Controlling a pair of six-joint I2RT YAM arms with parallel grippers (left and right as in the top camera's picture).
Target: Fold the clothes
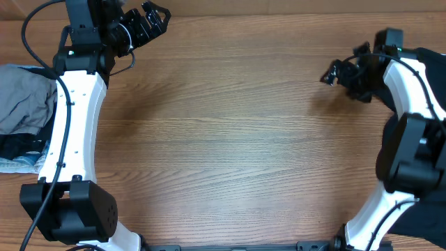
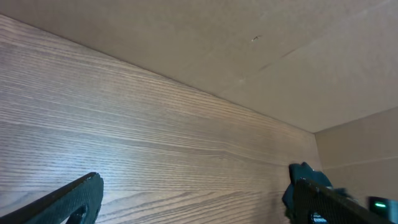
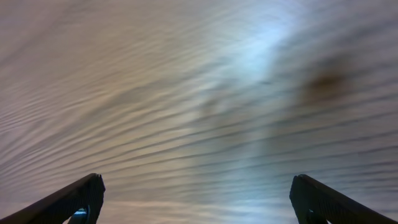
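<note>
The clothes lie in a heap at the table's left edge, partly behind my left arm: a wrinkled grey garment (image 1: 24, 97) on top, a black piece (image 1: 17, 144) under it and a pale one (image 1: 15, 164) at the front. My left gripper (image 1: 152, 19) is open at the far left of the table, well away from the heap; the left wrist view has its gripper (image 2: 198, 190) over bare wood. My right gripper (image 1: 336, 71) is open at the far right, and in the right wrist view it (image 3: 199, 190) has nothing between its fingers.
The wooden table (image 1: 237, 139) spans the view between the arms. A plain board wall (image 2: 249, 50) rises behind its far edge. A dark shape (image 1: 433, 222) lies at the right edge behind the right arm; what it is does not show.
</note>
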